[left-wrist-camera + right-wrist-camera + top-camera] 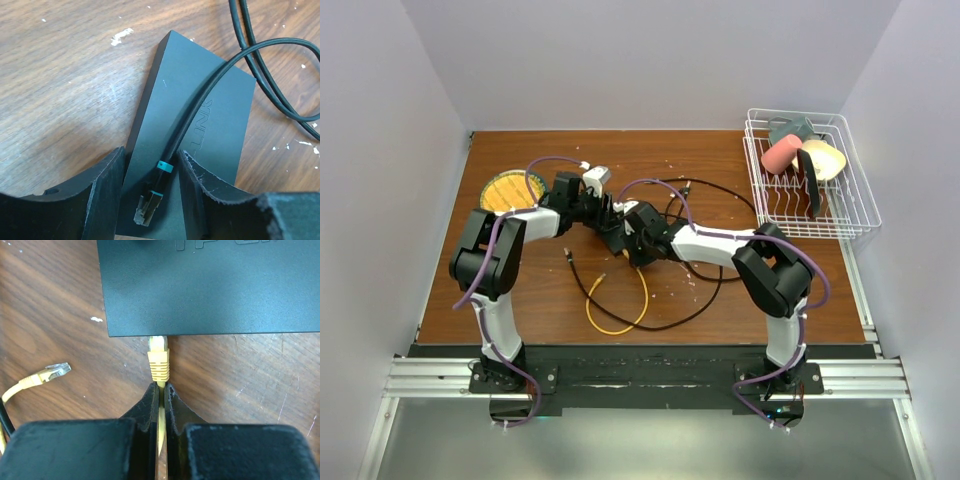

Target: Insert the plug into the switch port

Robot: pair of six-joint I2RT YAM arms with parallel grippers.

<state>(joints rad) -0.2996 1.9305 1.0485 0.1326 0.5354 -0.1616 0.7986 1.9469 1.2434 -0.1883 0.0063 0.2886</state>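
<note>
The switch (210, 285) is a flat dark box on the wooden table. My right gripper (161, 386) is shut on the yellow cable just behind the yellow plug (159, 357). The plug's clear tip meets the box's near edge. The switch port itself is hidden under that edge. My left gripper (151, 152) stands open over one end of the switch (200, 90), one finger (107, 190) at its side and the other over its top. A black plug with teal bands (150, 202) lies loose on the box between them. From above, both grippers (618, 225) meet mid-table and hide the switch.
The yellow cable (610, 320) loops toward the near edge, and its other plug (52, 371) lies loose on the table. A black cable (710, 290) curls to the right. A white wire rack (860, 200) with cups stands at back right. A round yellow mesh disc (510, 190) lies at back left.
</note>
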